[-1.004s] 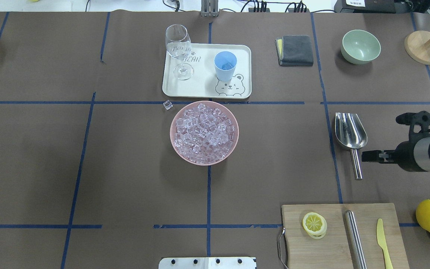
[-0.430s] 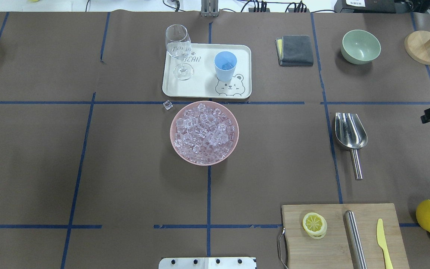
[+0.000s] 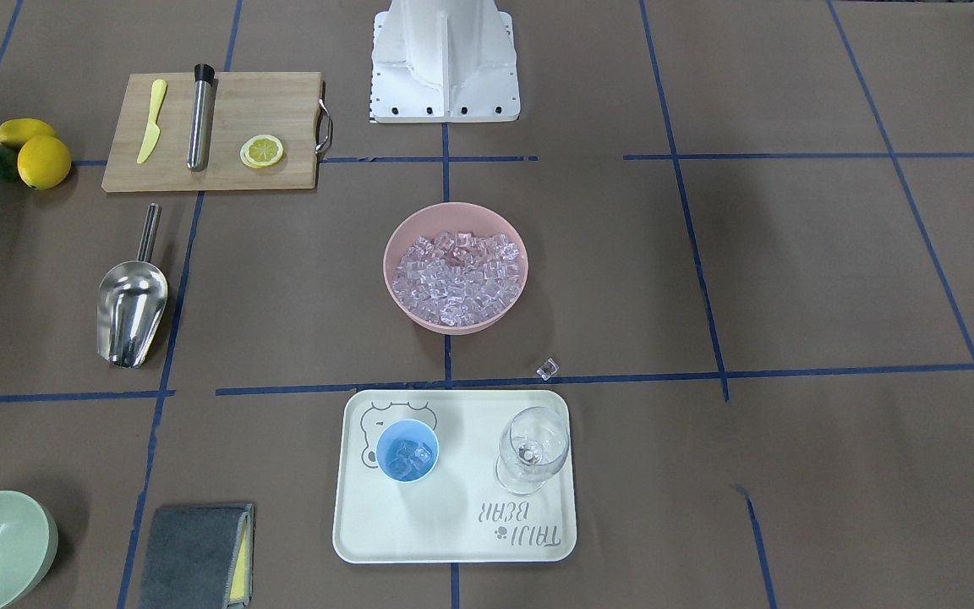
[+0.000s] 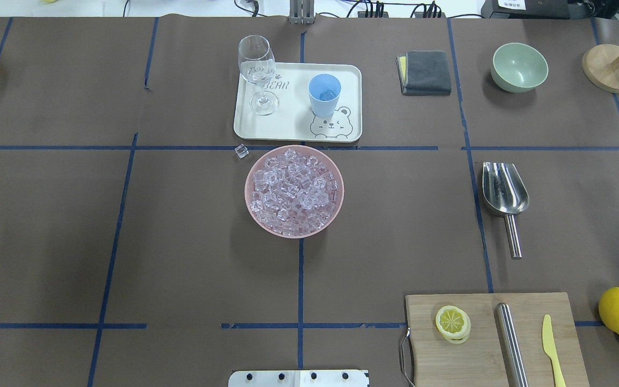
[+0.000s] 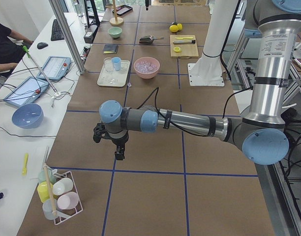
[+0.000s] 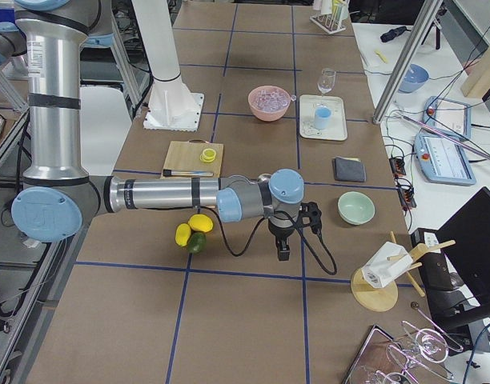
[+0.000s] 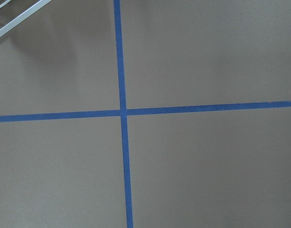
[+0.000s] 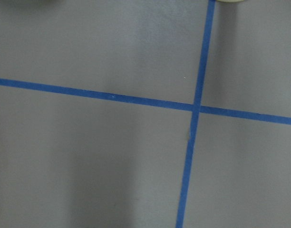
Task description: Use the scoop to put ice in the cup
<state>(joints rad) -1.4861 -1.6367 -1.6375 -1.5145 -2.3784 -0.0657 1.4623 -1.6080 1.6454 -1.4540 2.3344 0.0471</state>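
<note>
Scoop: the scoop (image 4: 504,188) lies flat on the table on the robot's right, with its trough toward the far edge and its rod handle (image 4: 512,242) pointing back at the robot. Nothing touches it.
Ice: the ice (image 4: 294,191) is heaped in the pink bowl (image 4: 247,188) at mid-table. One stray cube (image 4: 241,151) sits just beside the bowl.
Cup: the cup (image 4: 324,95) stands upright on the tray (image 4: 293,131) beyond the bowl, with a few cubes inside.
Handling: the scoop looks stiff, light and probably slick. The thin handle lies low, so a pinch across its middle suits best. The cubes look hard and likely to skid.
Left gripper: the left gripper (image 5: 119,151) hangs over bare table, well away from the scoop. Whether its fingers are apart cannot be told.
Right gripper: the right gripper (image 6: 283,248) is likewise far from the scoop, and its finger state is unclear.
</note>
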